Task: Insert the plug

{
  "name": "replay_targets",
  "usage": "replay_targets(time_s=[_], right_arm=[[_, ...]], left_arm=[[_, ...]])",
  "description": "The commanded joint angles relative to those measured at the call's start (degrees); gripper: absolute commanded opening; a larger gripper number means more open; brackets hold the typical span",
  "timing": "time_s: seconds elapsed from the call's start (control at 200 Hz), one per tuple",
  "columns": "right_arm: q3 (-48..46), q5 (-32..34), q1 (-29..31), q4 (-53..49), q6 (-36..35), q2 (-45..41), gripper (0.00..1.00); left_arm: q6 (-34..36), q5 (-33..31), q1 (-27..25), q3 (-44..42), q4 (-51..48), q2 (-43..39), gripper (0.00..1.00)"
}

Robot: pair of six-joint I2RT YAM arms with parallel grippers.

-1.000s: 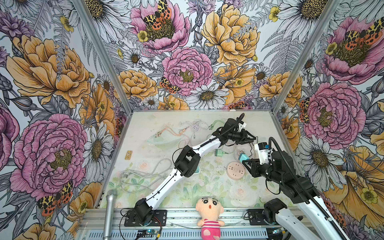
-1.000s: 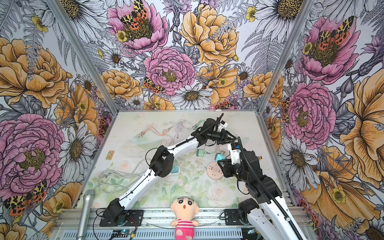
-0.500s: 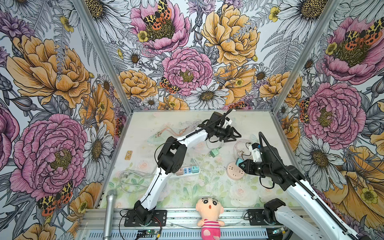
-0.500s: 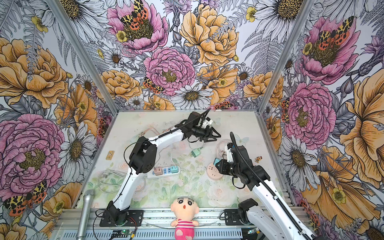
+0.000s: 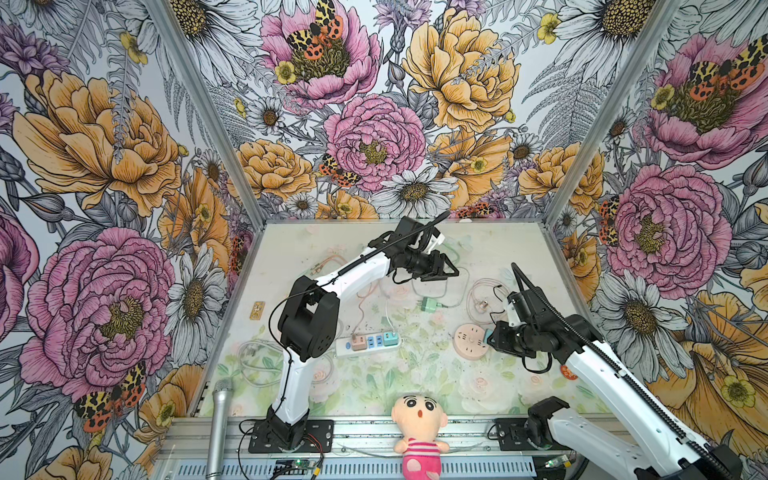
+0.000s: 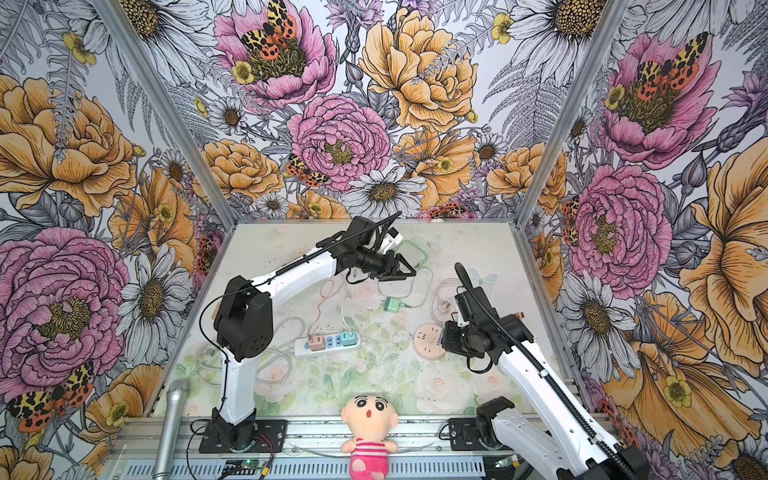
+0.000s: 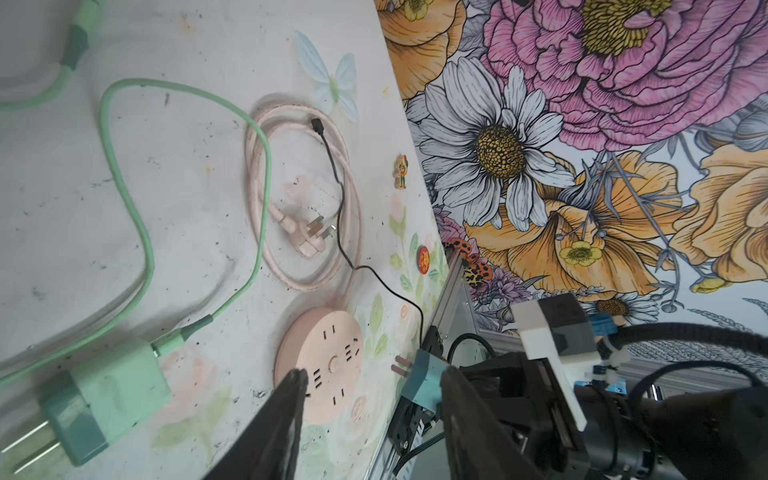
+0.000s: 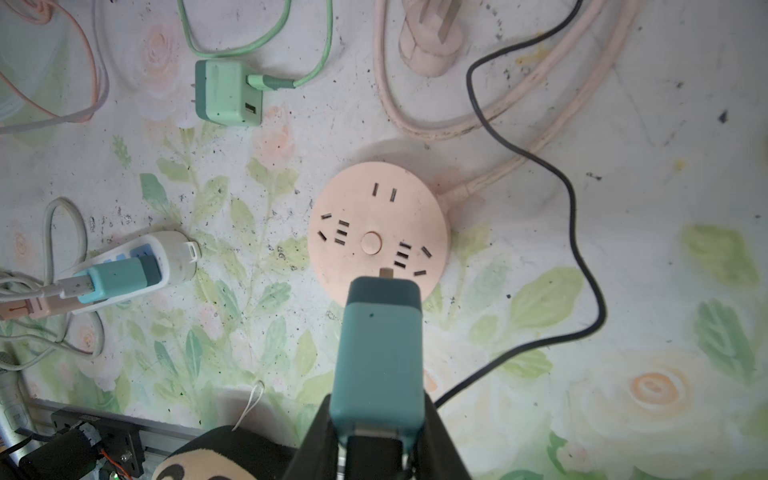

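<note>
My right gripper (image 8: pixel 378 411) is shut on the teal plug (image 8: pixel 380 353), which shows in both top views (image 5: pixel 487 334) (image 6: pixel 444 336). The plug's prongs (image 7: pixel 400 365) point at the round pink socket (image 8: pixel 376 232), just off its rim and outside the slots. The socket lies flat on the table (image 5: pixel 469 341) (image 6: pixel 428 341). My left gripper (image 5: pixel 451 268) hangs open and empty above the table's far middle, well away from the socket. Its fingers (image 7: pixel 291 399) frame the socket (image 7: pixel 328 370) from a distance in the left wrist view.
A green adapter (image 5: pixel 428 304) with a green cable lies beyond the socket. A white power strip (image 5: pixel 368 343) with adapters plugged in sits to the left. The socket's pink plug (image 8: pixel 432 41), its coiled cord and a black cable (image 8: pixel 573 208) lie nearby. A doll (image 5: pixel 419 419) sits at the front edge.
My left arm has swung back and left, away from the socket, its jaws a little wider; the power strip now shows. The right gripper, still holding the plug, has shifted slightly.
</note>
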Motion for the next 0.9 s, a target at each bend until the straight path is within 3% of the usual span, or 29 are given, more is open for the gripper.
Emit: replay_targets(time_s=[0.0, 0.4, 0.896], right_arm=[[1.6, 1.8, 0.0, -2.9, 1.1, 1.3, 0.00], [3.0, 4.9, -0.1, -2.6, 0.5, 9.0, 0.00], [6.0, -0.4, -0.2, 0.6, 0.1, 16.7, 0.00]], left_arm=[[4.4, -1.5, 0.0, -1.6, -1.7, -2.7, 0.54], [6.8, -1.8, 1.2, -6.4, -1.7, -6.6, 0.53], [7.2, -4.1, 4.0, -9.0, -1.9, -7.8, 0.52]])
